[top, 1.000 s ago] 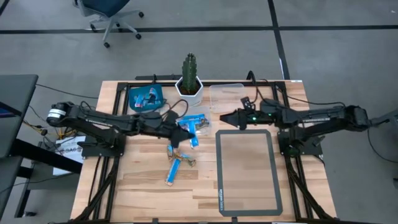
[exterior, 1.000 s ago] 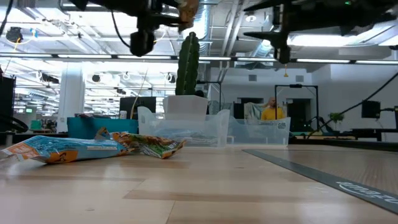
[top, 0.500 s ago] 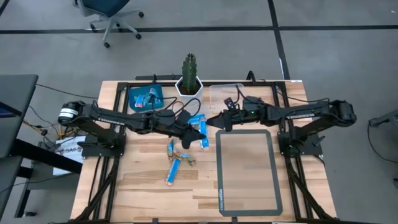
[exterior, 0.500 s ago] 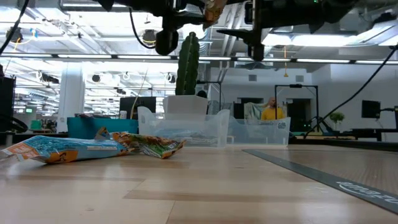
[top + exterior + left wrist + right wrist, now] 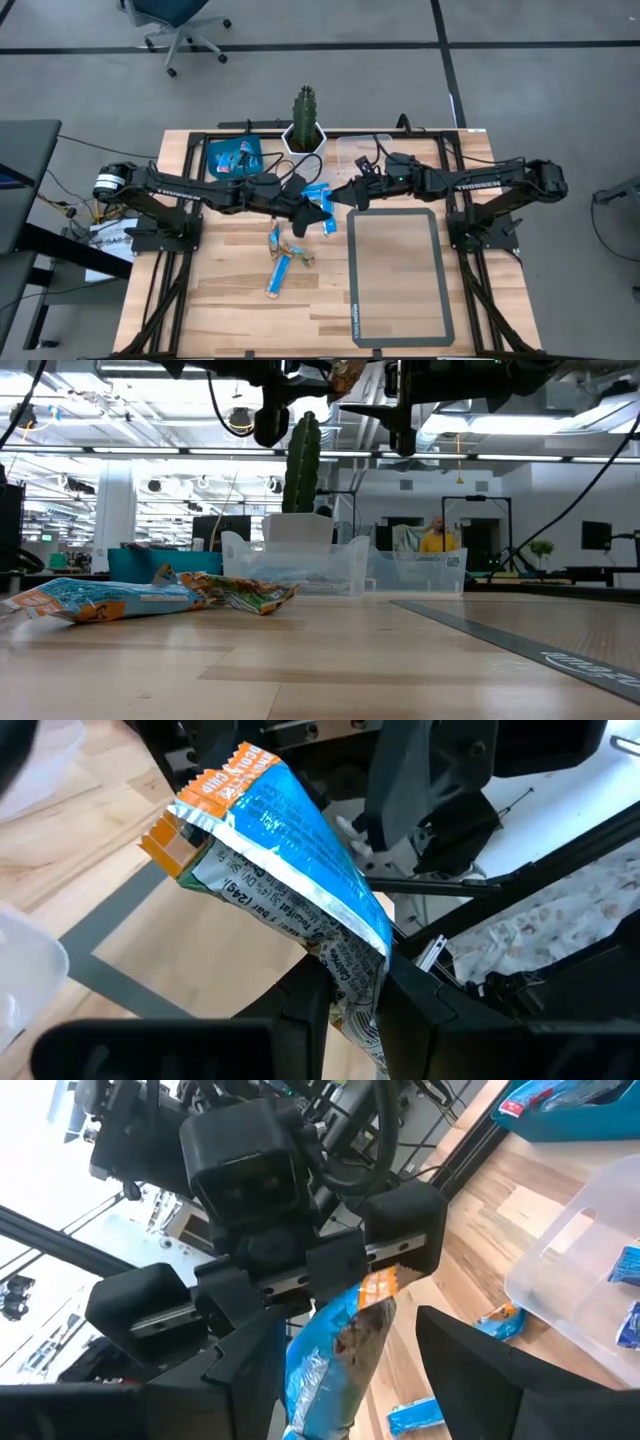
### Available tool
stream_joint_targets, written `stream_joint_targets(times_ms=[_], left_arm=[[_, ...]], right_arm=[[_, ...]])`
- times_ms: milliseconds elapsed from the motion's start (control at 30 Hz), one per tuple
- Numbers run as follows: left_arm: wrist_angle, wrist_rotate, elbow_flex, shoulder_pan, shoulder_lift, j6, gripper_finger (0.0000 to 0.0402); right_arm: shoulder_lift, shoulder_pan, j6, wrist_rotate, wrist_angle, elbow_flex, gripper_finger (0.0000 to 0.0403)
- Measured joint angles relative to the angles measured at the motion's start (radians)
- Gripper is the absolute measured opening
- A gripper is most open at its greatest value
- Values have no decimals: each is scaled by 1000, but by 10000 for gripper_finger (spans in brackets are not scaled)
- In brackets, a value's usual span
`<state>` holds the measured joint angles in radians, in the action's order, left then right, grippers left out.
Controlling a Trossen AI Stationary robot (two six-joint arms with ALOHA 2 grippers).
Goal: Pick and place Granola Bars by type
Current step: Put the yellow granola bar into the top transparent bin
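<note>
My left gripper (image 5: 312, 214) is over the table's middle, shut on a light blue granola bar (image 5: 290, 850) with an orange end. The bar also shows in the high view (image 5: 327, 223). My right gripper (image 5: 350, 1370) is open. Its two fingers stand on either side of the bar's free end (image 5: 375, 1292) without touching it. It also shows in the high view (image 5: 343, 197). Three more bars (image 5: 280, 255) lie flat on the wood near the middle. Other bars lie in the blue tray (image 5: 232, 158) and in a clear container (image 5: 318, 193). My left gripper pinches the bar's near end (image 5: 352, 982) between its two fingers. The fingers come level from the table's left. The rest of the bar sticks out past the fingertips toward my right gripper. It is lifted clear of the table.
A cactus in a white pot (image 5: 304, 128) stands at the far middle, and a second clear container (image 5: 365, 152) is to its right. A grey-framed mat (image 5: 396, 275) lies on the table's right half. In the low view, loose bars (image 5: 150, 597) lie at the left.
My left gripper has carried the bar toward the table's right edge, still lifted. My right gripper has gone toward the table's left edge until its fingers stand around the bar's free end. Both have kept nearly still for the last half second.
</note>
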<state>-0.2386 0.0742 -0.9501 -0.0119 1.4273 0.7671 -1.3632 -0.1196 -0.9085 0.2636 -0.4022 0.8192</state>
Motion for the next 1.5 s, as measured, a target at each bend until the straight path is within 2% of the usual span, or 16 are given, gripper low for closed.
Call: stream_joint_targets(times_ms=[167, 600, 867, 1000, 1300, 1500], left_arm=[[0, -9, 0, 13, 0, -9, 62], [-47, -11, 1, 27, 0, -22, 62], [-27, -65, 1, 26, 0, -7, 66], [-3, -70, 1, 26, 0, 0, 94], [-1, -55, 1, 27, 0, -2, 191], [-3, -53, 1, 27, 0, -2, 226]], right_arm=[[0, 0, -8, -1, 0, 0, 206], [1, -1, 0, -4, -8, 0, 114], [1, -1, 1, -8, -2, 0, 91], [1, -1, 2, -7, -1, -1, 85], [1, -16, 19, -4, 14, -1, 76], [1, -54, 56, -30, 88, -1, 75]])
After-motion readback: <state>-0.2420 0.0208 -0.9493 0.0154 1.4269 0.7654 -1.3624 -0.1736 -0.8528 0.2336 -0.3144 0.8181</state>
